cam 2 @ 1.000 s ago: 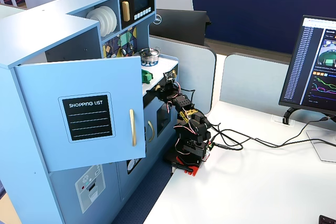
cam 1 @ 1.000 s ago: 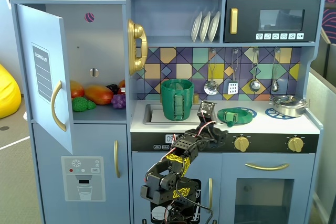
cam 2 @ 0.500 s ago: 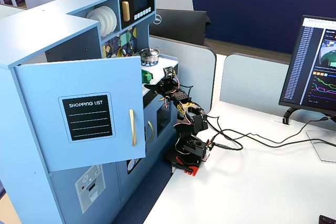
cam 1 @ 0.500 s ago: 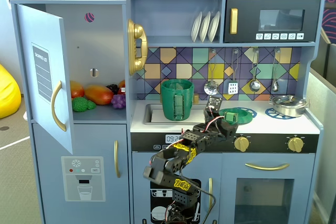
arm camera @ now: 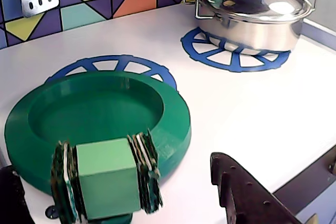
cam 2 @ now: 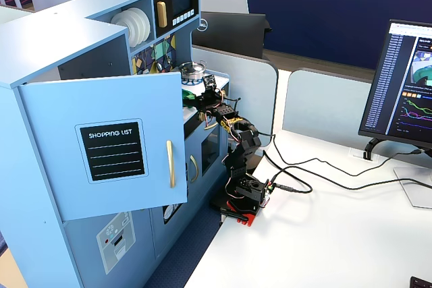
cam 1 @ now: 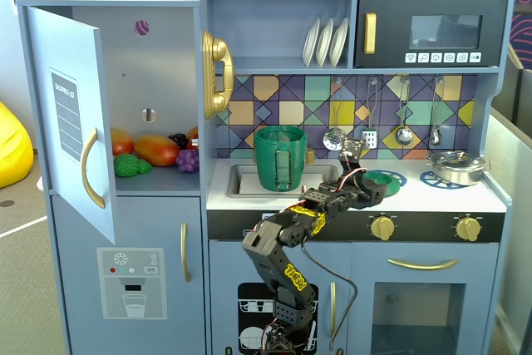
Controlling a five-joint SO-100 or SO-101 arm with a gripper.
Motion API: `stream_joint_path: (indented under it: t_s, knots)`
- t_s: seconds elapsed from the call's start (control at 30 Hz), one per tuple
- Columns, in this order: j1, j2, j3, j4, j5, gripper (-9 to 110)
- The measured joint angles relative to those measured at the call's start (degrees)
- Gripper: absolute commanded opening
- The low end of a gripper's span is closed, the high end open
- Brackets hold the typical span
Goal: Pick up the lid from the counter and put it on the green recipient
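Reaching for the lid (arm camera: 97,116) | gripper (arm camera: 131,203) spread (nothing held), lid right below | we'd say lower, clamp handle (arm camera: 107,178).

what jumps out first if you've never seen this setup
The black arm reaching up from below the toy kitchen, its gripper open right at the green lid lying on a blue burner ring. Left of it in the front fixed view stands the tall green pot; right, a shiny silver pan.

The dark-green lid (arm camera: 100,124) lies flat on the counter, well apart from the tall green recipient (cam 1: 280,158).
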Motion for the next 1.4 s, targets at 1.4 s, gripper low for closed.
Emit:
stream_joint_path:
  t_s: [1.4]
  knots:
    - [-7.5,-13.0,-30.8,15.3,3.5,0]
